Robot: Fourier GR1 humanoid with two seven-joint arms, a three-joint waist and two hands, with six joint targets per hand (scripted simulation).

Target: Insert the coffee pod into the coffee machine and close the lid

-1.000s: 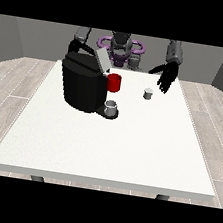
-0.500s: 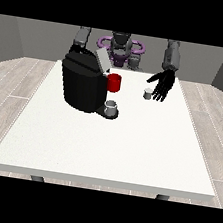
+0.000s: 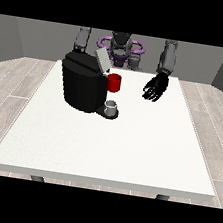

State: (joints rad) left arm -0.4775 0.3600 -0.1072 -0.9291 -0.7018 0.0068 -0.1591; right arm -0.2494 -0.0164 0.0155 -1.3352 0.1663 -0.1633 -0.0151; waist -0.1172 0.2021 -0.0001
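the hand at the view's right (image 3: 155, 87) hangs low over the white table (image 3: 108, 148), fingers curled down, apparently around the coffee pod, which is hidden beneath it. the coffee machine (image 3: 83, 81) stands well apart with its lid (image 3: 102, 60) raised. next move calls for carrying the pod to the open top.

We find no text, label, brand, number or sign that we can read anywhere: none on the coffee machine (image 3: 83, 85), and none on the white table (image 3: 113, 149) beside the hand at the view's right (image 3: 155, 87).
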